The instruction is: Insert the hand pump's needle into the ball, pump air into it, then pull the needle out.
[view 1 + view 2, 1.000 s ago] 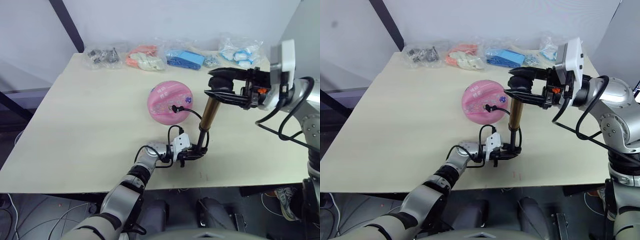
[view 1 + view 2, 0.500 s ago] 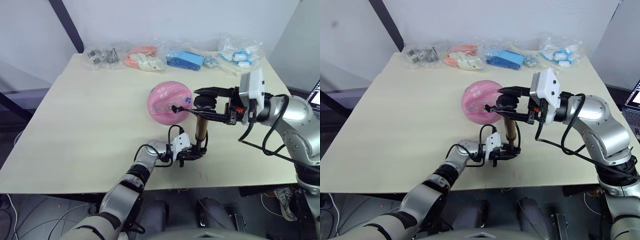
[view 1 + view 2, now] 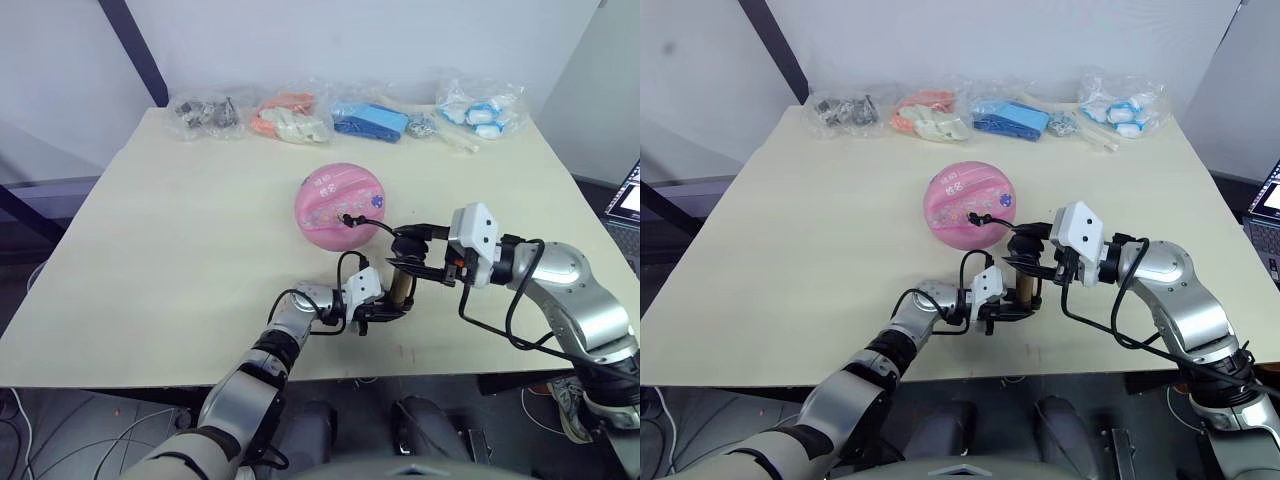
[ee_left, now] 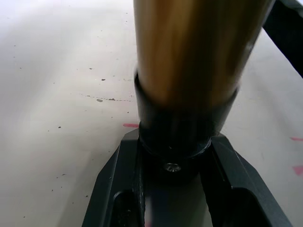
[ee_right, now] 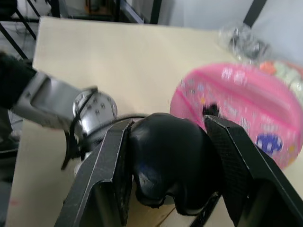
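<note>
Left eye view | hand pump [image 3: 400, 290] near table [image 3: 150, 250] front edge

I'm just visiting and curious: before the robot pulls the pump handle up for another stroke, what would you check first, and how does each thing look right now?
1. Needle seated in the ball: ok as far as visible; the black fitting sits against the ball's side, the pin itself cannot be seen.
2. Left gripper clamped on the hand pump base: ok, its fingers flank the black end cap.
3. Right gripper on the T-handle: ok, fingers close on both sides of it.
4. Hose free of kinks: ok, it arcs loosely from ball to pump.
5. Pump standing on the table: cannot tell whether it is fully upright.
</note>
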### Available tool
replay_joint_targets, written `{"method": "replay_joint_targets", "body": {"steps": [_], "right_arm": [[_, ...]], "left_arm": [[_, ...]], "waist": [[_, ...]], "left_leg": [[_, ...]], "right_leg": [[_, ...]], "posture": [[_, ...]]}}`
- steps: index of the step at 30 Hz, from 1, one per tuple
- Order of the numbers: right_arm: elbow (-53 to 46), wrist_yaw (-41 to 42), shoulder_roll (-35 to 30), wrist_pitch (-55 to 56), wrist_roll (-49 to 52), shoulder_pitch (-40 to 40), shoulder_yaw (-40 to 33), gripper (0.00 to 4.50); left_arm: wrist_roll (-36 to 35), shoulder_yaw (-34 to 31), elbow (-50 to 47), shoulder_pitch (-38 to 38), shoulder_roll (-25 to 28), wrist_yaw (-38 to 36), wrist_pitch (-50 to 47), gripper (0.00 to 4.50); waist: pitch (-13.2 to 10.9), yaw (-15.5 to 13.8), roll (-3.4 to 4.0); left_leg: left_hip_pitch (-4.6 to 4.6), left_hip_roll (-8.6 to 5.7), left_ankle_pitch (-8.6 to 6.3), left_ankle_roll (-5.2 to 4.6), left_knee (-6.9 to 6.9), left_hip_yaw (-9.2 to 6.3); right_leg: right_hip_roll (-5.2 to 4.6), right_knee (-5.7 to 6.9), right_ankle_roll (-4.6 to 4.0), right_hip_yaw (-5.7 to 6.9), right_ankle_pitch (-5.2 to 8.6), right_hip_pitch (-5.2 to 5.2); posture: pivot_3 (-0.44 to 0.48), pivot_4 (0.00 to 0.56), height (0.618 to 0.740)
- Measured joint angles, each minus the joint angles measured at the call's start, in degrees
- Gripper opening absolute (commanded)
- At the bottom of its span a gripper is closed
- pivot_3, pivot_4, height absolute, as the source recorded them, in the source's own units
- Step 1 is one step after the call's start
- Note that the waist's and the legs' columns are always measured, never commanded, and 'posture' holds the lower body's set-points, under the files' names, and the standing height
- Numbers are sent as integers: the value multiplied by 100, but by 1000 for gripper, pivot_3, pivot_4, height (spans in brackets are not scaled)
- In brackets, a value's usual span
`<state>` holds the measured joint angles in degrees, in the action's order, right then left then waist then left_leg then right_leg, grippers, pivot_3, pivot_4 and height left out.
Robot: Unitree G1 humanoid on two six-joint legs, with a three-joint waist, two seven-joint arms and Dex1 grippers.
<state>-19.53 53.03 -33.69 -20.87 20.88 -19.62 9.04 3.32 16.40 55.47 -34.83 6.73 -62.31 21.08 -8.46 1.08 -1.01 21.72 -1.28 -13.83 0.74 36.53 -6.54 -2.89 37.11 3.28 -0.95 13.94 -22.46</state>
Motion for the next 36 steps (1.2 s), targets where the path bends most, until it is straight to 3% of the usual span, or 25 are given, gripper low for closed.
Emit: {"method": "replay_joint_targets", "body": {"steps": [4, 19, 28, 36], "right_arm": [[23, 156, -87, -229, 87, -261, -43, 1943], [-175, 663, -756, -1773, 1991, -2445, -1084, 1943], [-92, 598, -707, -1834, 2063, -2439, -1076, 1943], [-237, 510, -378, -723, 1177, -1147, -584, 1943]], "left_arm": [[-5, -2, -23, 5, 2, -16, 0, 1073], [-21, 0, -79, 13, 3, -96, -1, 1073], [-19, 11, -89, 12, 3, -101, -19, 1073], [28, 72, -88, 10, 31, -42, -67, 1073]], "waist": [[-7, 1, 2], [-33, -9, 16], [-34, -12, 16], [-8, -3, 0]], "left_leg": [[4, 0, 0, 0, 0, -2], [21, -2, 0, 0, -5, -5], [23, -2, 0, 0, -5, -3], [-2, 2, 0, 0, -5, 0]], "right_leg": [[0, 0, 0, 2, 0, -3], [-3, -8, -2, 2, -1, -18], [-4, -8, -3, 2, -2, -20], [0, -6, 1, 2, 0, 2]], "posture": [[0, 150, 740], [0, 150, 740], [0, 150, 740], [0, 150, 740]]}}
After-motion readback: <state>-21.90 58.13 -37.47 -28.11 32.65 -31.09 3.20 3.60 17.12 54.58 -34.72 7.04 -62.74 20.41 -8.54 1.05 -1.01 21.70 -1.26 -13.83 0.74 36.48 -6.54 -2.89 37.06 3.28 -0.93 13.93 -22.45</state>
